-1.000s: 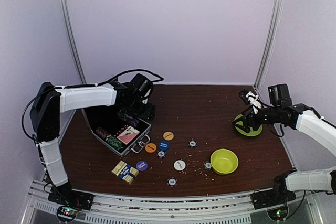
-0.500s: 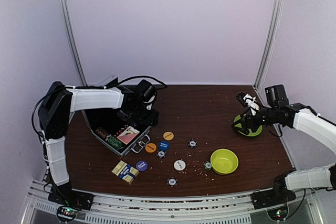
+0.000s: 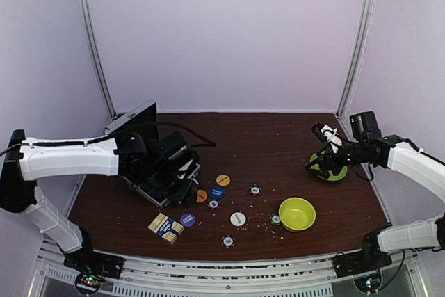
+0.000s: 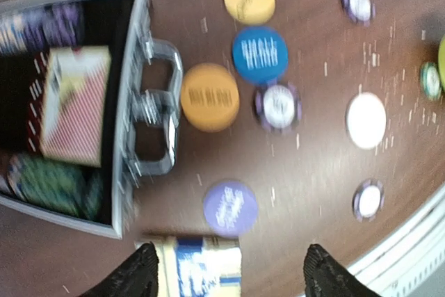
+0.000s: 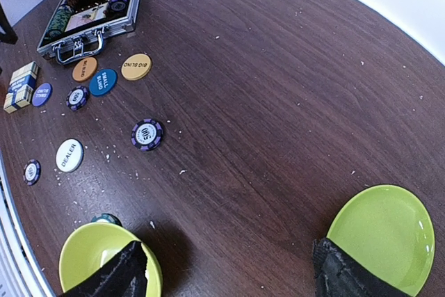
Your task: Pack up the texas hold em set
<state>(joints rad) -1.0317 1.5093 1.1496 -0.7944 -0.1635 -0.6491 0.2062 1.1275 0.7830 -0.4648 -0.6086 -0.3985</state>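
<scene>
Poker pieces lie loose on the brown desk [image 3: 278, 137]. Most of the set is not packed yet.

Closest to the front edge is one striped chip [image 3: 228, 241]. Just behind it are the blue card box [image 3: 165, 227], the purple button [image 3: 188, 220] beside it, and the white button [image 3: 238, 218]. The left jaws hang over this spot. They are wide open and hold nothing.

A bit further back lie the orange button [image 4: 209, 97] and the blue button [image 4: 260, 55], just in front of the case handle [image 4: 156, 109]. The silver case [image 4: 132, 46] is open at the left, partly under the left arm [image 3: 69, 159]. A red deck [image 4: 73, 106] and some chips [image 4: 49, 182] are inside it.

Far on the right, the right jaws are wide open too, with nothing in them. They hang over the desk between the lime bowl [image 5: 104, 255] and the lime plate [image 5: 386, 238].

I think the card box is the next thing to pick up. It sits close to one finger, so the jaws should slide sideways until the box is in the middle. Then they should go straight down and squeeze gently, so the box does not bend. They should lift it well over the handle and the case wall. The dark space beside the red deck looks like the right place for it. The purple button is close, so the fingers could bump it.
</scene>
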